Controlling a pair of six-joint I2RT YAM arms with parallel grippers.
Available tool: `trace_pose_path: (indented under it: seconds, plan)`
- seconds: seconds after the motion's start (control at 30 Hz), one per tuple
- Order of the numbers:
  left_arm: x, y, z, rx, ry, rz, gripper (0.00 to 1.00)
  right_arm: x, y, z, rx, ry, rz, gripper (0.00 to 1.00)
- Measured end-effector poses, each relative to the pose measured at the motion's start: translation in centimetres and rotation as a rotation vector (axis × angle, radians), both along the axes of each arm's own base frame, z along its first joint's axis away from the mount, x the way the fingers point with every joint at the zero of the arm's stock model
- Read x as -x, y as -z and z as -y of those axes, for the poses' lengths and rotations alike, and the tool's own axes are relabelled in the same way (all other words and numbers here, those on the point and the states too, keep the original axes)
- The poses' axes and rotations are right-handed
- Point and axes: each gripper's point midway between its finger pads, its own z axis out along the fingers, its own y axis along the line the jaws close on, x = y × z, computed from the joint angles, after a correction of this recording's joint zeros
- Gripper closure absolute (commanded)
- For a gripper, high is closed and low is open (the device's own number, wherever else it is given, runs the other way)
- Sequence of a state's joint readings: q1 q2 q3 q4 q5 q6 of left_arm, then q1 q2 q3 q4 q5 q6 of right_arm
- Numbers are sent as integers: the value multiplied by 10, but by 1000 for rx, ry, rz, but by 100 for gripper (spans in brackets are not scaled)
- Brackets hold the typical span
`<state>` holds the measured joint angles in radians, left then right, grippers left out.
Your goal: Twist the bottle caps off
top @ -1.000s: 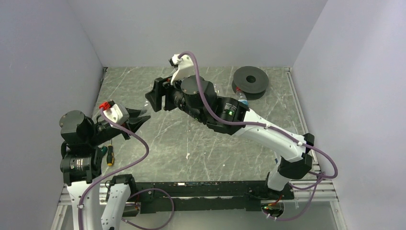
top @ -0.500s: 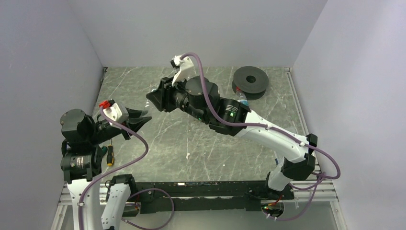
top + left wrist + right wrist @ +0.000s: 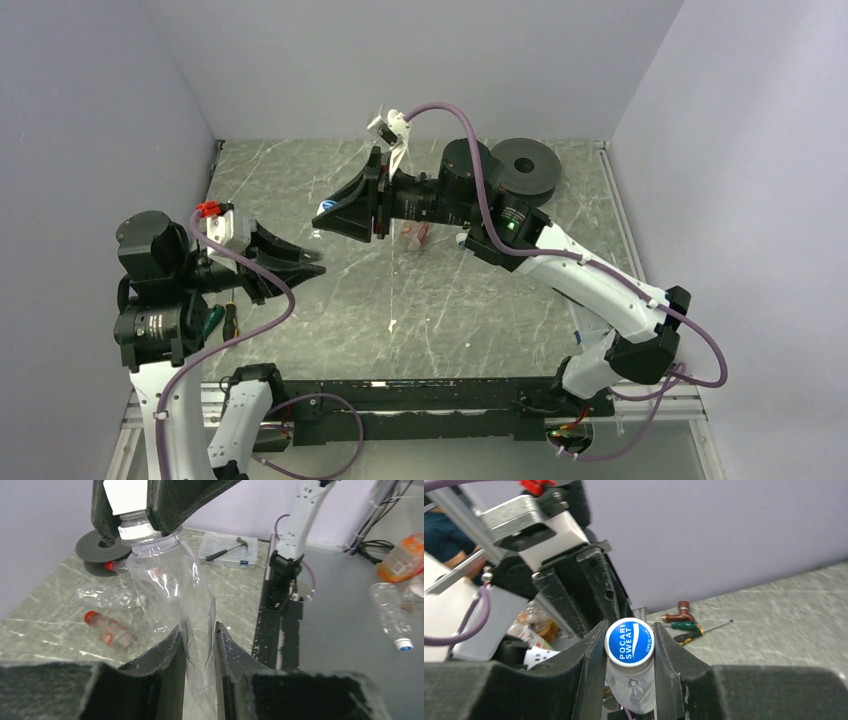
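My left gripper [image 3: 316,262] is shut on the body of a clear plastic bottle [image 3: 167,575] and holds it in the air over the left of the table; in the left wrist view the jaws [image 3: 197,630] pinch its crumpled wall. My right gripper [image 3: 324,211] is shut on that bottle's white cap [image 3: 629,641], which has a blue printed top. In the left wrist view the cap [image 3: 127,497] sits between the right gripper's black fingers [image 3: 185,500]. Other bottles lie on the table: one with a red cap [image 3: 107,630], one plain [image 3: 107,596].
A black spool [image 3: 527,168] stands at the back right with a red-capped bottle [image 3: 112,566] beside it. A red-labelled bottle [image 3: 415,238] lies under the right arm. A screwdriver [image 3: 229,320] and a copper fitting [image 3: 679,612] lie at the left edge. More bottles [image 3: 392,612] lie off the table.
The right arm has swung and turned its wrist, and its gripper has closed on the cap. The left gripper has shifted a little toward me with the bottle.
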<state>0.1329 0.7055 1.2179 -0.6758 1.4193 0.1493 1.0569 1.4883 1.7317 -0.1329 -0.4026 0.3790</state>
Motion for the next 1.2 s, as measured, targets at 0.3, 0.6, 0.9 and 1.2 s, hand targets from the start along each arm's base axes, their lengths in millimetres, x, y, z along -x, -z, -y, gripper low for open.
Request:
trace_pose_path:
  seconds: [0.3,0.6,0.9,1.2]
  plan:
    - [18,-3,5,21,114,-69,100,27,-13,-2,-54,-173,61,23]
    - [-3,24,-4,-52,-45,14,100,-15,-10,2,26,215,33,0]
    - [-31,18,-21,-103,-256,158,100,-30,-42,7,50,522,4,5]
    - [-41,17,-25,-100,-299,145,100,-40,28,-11,212,565,-55,20]
